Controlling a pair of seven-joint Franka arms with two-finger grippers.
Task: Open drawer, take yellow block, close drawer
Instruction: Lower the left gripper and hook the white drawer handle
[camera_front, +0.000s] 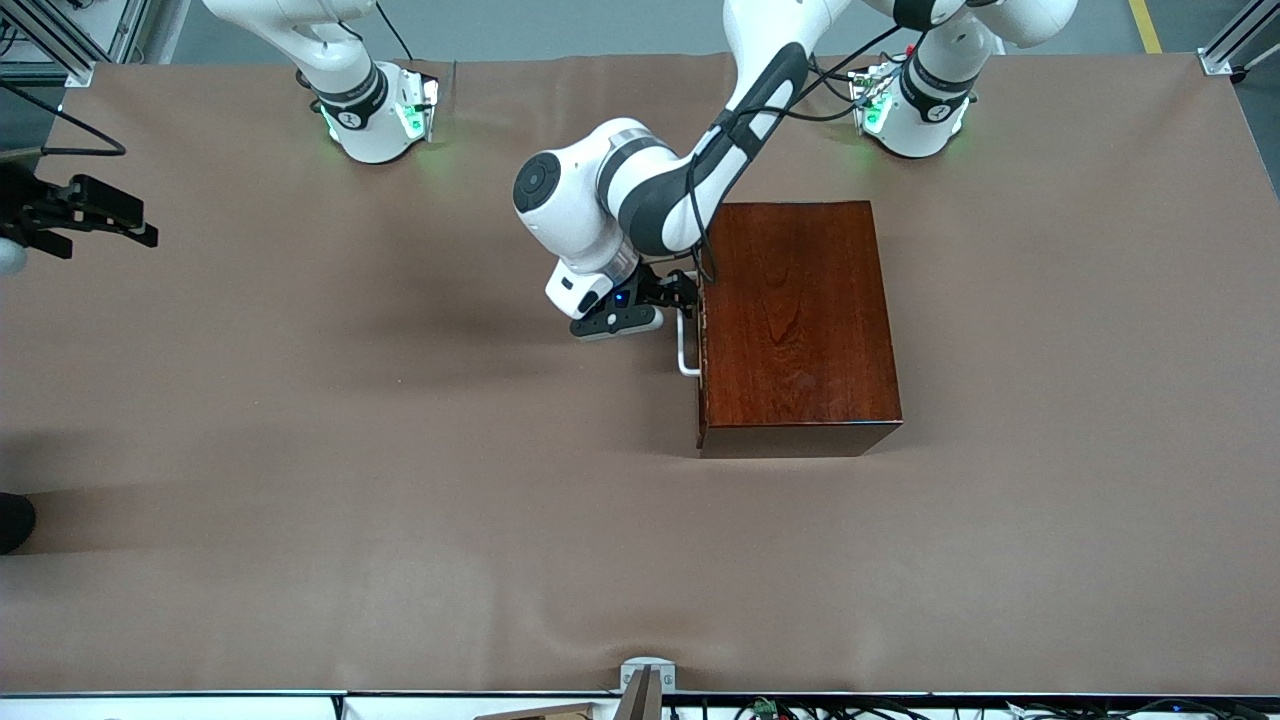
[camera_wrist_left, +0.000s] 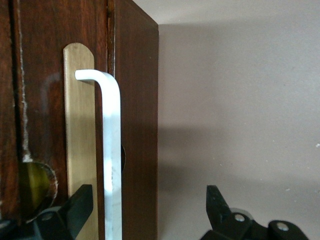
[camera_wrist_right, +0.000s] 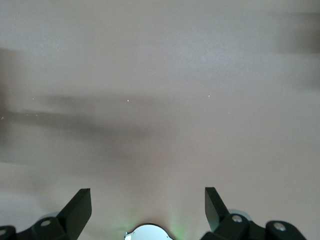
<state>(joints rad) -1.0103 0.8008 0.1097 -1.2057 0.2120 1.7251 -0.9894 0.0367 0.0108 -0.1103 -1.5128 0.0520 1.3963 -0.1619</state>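
From the front camera, the glossy dark reddish-brown wooden box (camera_front: 797, 325) stood on the brown table covering (camera_front: 400, 480), toward the left arm's end of the table. Its drawer front (camera_front: 703, 340) faced the right arm's end and sat flush with the box body, so the drawer was shut. A white U-shaped bar handle (camera_front: 685, 350) stood out from that front. The left arm reached down from its base and bent over the table, and the left gripper (camera_front: 678, 296) sat right at the drawer front, at the end of the handle farther from the front camera. The right gripper (camera_front: 95, 215) hung at the view's edge over the right arm's end of the table, well apart from the box; that arm waited.

In the left wrist view, the drawer's dark wood face (camera_wrist_left: 132, 100) filled one side, with a brass-coloured backplate (camera_wrist_left: 79, 125) fixed to it and the white bar (camera_wrist_left: 112, 165) running along in front of the plate. The left gripper (camera_wrist_left: 149, 207) was spread wide: one black fingertip (camera_wrist_left: 80, 202) lay over the plate beside the bar, the other (camera_wrist_left: 216, 202) stood off over the bare table, and the bar passed between them without either pad pressing on it.

In the right wrist view, the right gripper (camera_wrist_right: 148, 206) was likewise spread wide, its two black fingertips (camera_wrist_right: 80, 205) far apart with only plain brown table surface (camera_wrist_right: 160, 100) below them.

The yellow block showed in no view.
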